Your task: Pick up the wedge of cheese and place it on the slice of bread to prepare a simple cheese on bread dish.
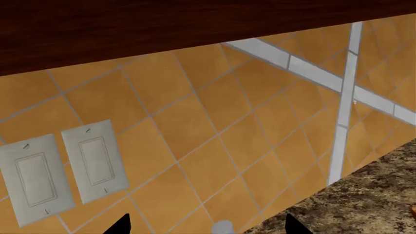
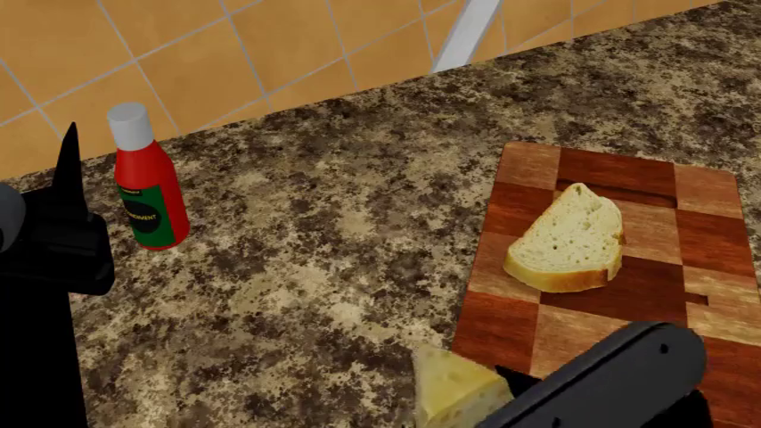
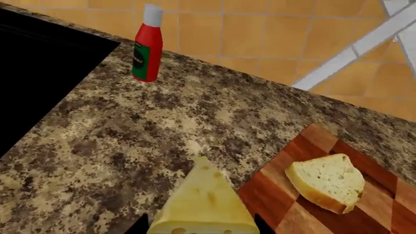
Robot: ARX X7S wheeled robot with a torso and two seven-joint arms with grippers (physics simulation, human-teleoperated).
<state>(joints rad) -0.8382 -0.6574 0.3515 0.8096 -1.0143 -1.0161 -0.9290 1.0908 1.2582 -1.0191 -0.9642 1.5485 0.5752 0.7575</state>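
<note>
The right gripper (image 3: pixel 198 229) shows only as two dark fingertips at the edge of its wrist view, one on either side of the broad end of the wedge of cheese (image 3: pixel 202 204); they press on it and hold it. In the head view the cheese (image 2: pixel 454 388) is held above the speckled counter (image 2: pixel 321 267) just beside the near left corner of the cutting board (image 2: pixel 701 241), with the right arm (image 2: pixel 618 379) over it. The slice of bread (image 2: pixel 571 241) lies flat on the board, near the cheese but apart from it. The left gripper (image 1: pixel 204 225) points at the tiled wall (image 1: pixel 195 126) and two wall switches (image 1: pixel 62 170), its fingertips wide apart and holding nothing. The cheese is likely light, firm and fairly smooth; its sloping sides could squeeze out of a pinch, so the two flat faces near the thick end look the safest place to hold. The bread is likely soft, so the cheese wants setting down gently. The count: one cheese wedge, one bread slice, one board, one red bottle (image 2: pixel 149 187) standing well off to the left, two switches.
</note>
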